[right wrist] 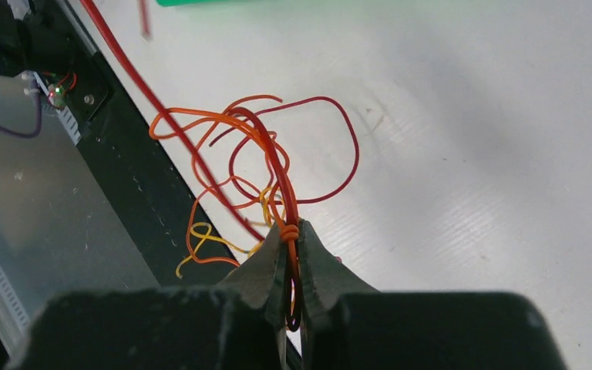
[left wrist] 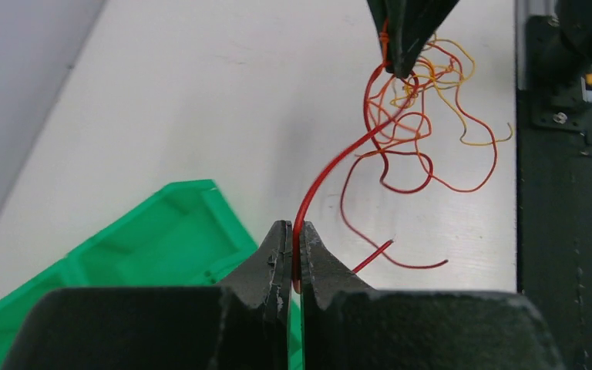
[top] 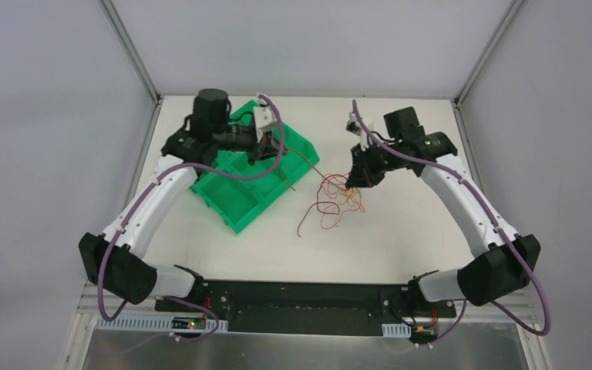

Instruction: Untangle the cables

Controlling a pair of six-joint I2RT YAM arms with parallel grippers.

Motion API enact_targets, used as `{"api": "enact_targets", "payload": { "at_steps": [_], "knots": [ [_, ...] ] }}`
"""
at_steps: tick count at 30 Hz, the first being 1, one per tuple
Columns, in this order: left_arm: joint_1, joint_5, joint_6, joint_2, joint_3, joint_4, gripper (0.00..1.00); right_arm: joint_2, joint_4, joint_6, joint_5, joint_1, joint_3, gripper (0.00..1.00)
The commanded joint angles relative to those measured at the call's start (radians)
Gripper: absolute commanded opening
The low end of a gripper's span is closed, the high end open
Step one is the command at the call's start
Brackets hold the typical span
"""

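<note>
The cables (top: 334, 199) are a small tangle of thin red, orange and yellow wires hanging above mid-table. My right gripper (top: 352, 183) sits at the tangle's upper right edge. In the right wrist view it (right wrist: 291, 240) is shut on a bunch of orange and dark red strands, with an orange knot at its fingertips and loose loops (right wrist: 277, 146) spreading beyond. My left gripper (left wrist: 296, 245) is shut on one red cable (left wrist: 331, 166), which arcs from the jaws up into the tangle (left wrist: 420, 116). From above, the left gripper (top: 267, 154) hangs over the green bin.
A green compartment bin (top: 239, 202) lies left of the tangle, its corner just below my left jaws (left wrist: 166, 231). The black base plate (top: 301, 304) runs along the near table edge. White enclosure walls stand at both sides and the back.
</note>
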Motion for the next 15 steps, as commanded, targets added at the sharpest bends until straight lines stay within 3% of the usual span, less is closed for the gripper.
{"api": "enact_targets", "payload": {
  "at_steps": [1,9,15],
  "knots": [
    [0.105,-0.015,-0.107,-0.092,0.129,0.016,0.00,0.018,-0.080,-0.045,-0.033,-0.105,-0.038,0.06],
    [0.149,-0.058,-0.151,-0.067,0.297,0.017,0.00,0.066,-0.110,-0.085,-0.048,-0.226,-0.114,0.14],
    [0.155,-0.024,-0.118,-0.099,0.258,-0.004,0.00,0.158,-0.192,0.019,-0.248,-0.339,-0.005,0.21]
  ]
}}
